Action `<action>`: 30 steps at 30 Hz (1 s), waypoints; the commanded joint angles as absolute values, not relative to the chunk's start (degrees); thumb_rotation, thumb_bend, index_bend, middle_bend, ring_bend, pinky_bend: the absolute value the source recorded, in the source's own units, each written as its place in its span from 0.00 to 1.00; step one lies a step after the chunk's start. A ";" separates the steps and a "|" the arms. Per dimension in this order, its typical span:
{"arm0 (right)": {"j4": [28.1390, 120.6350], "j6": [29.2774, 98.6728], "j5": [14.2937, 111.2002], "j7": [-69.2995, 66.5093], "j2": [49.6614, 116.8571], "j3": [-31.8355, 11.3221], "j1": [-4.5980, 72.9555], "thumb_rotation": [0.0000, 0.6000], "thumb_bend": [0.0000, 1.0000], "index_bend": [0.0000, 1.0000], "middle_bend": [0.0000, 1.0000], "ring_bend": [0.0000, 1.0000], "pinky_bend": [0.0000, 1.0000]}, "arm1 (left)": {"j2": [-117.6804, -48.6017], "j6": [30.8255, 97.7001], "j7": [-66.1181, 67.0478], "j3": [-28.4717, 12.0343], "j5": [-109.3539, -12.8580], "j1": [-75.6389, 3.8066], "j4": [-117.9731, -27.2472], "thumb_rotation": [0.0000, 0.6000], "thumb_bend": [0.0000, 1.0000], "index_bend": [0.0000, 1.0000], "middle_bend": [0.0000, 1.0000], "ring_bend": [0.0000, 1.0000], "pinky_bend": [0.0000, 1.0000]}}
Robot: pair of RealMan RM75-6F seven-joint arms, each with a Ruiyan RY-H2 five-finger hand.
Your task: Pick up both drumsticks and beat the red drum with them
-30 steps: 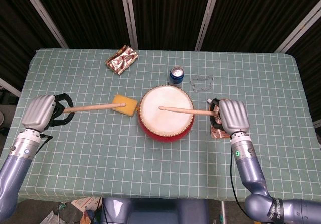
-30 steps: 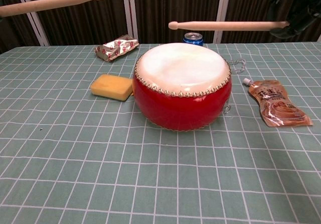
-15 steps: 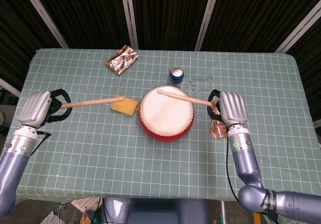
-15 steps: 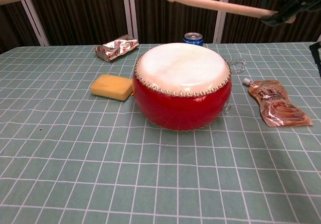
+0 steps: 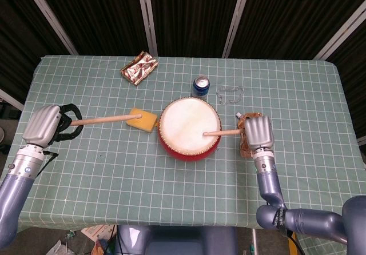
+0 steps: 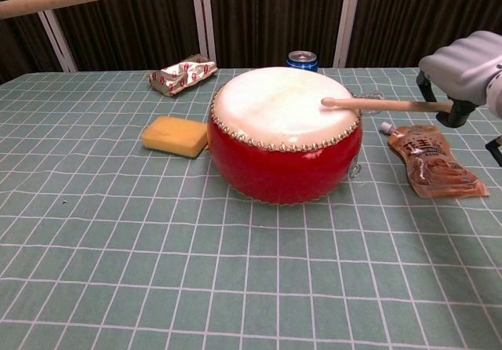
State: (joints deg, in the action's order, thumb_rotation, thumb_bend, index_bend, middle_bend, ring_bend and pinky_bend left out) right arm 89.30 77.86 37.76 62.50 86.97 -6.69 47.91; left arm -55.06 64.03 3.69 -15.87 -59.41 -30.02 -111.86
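red drum mid table, right hand fingers closed around a drumstick tip on the drumhead, left hand gripping the other drumstick raised over the yellow sponge, soda can, chain and foil packet behind, brown pouch beside the right hand

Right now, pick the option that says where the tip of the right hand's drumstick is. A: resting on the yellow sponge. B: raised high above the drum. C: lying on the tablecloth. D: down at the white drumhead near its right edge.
D: the right hand holds its drumstick low, with the tip at the skin of the red drum near the right rim.
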 commanded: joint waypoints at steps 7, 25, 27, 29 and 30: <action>101.52 84.23 43.31 41.59 77.77 -17.44 42.28 1.00 0.60 0.93 1.00 1.00 1.00 | -55.99 65.01 6.09 -15.35 -58.72 -30.40 -112.48 1.00 0.50 0.79 1.00 1.00 1.00; 106.08 79.37 46.83 25.72 66.95 -18.11 32.95 1.00 0.60 0.93 1.00 1.00 1.00 | -66.45 61.53 22.52 -22.04 -43.43 -47.27 -106.97 1.00 0.51 0.79 1.00 1.00 1.00; 105.96 79.25 46.88 25.36 66.77 -18.25 32.74 1.00 0.60 0.93 1.00 1.00 1.00 | -67.40 60.98 24.37 -22.06 -41.86 -49.02 -105.98 1.00 0.51 0.79 1.00 1.00 1.00; 105.63 79.10 46.78 24.53 66.45 -18.58 32.37 1.00 0.60 0.93 1.00 1.00 1.00 | -69.21 59.82 26.78 -21.97 -39.86 -51.65 -104.38 1.00 0.51 0.79 1.00 1.00 1.00; 105.42 78.86 46.76 24.17 66.28 -18.69 32.23 1.00 0.60 0.93 1.00 1.00 1.00 | -70.31 59.59 27.74 -22.02 -38.60 -52.86 -103.42 1.00 0.51 0.79 1.00 1.00 1.00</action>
